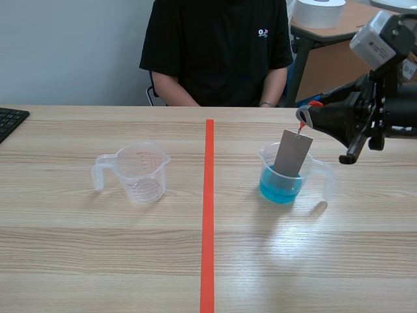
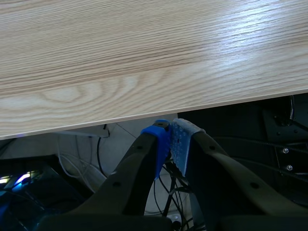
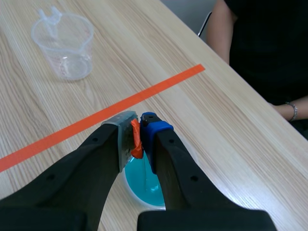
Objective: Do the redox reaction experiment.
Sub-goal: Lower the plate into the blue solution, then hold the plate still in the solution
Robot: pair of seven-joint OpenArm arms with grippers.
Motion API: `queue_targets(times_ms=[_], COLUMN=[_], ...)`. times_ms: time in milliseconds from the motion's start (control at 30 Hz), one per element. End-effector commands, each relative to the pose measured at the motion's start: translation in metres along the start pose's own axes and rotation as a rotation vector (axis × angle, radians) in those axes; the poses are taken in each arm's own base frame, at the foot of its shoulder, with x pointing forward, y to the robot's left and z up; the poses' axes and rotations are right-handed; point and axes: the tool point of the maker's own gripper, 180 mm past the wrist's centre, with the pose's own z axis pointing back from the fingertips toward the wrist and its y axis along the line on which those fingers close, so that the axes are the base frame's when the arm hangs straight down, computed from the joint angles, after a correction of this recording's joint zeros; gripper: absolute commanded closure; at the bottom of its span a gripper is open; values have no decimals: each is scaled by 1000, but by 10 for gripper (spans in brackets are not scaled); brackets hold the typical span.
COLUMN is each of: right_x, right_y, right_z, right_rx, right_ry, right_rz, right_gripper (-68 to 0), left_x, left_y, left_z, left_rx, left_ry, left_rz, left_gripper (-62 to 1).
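Up on the right, the raised right hand (image 1: 304,118) pinches the red tag (image 3: 136,140) of a grey strip (image 1: 291,154) dangling into the cup of blue liquid (image 1: 280,188), while the left hand (image 2: 172,139) hangs closed, empty, off the tabletop (image 2: 144,57) edge.

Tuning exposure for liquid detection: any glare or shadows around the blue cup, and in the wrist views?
Scene view: bright glare on the table on the near side of the blue cup, faint shadow by its handle. Left wrist view: glare streak on the wood, dark under the table edge. Right wrist view: glare on the wood at lower right, and the right tool covers most of the cup.
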Motion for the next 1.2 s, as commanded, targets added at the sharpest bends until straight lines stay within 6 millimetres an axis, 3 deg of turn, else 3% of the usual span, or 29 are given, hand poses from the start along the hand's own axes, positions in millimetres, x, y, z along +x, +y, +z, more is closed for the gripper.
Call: queue_targets(times_ms=[0, 433, 1167], right_x=[8, -8, -9], right_y=[-11, -18, -18], right_z=[5, 7, 7], right_rx=[-19, -44, -44], right_ry=[-20, 12, 13], right_rz=[18, 36, 37], right_gripper=[-15, -15, -15], left_x=[1, 1, 1], left_y=[-3, -3, -3], left_z=[2, 2, 2], left_rx=[-8, -8, -9], left_ry=[-6, -6, -6], left_rz=[4, 4, 4], left_gripper=[-47, -47, -47])
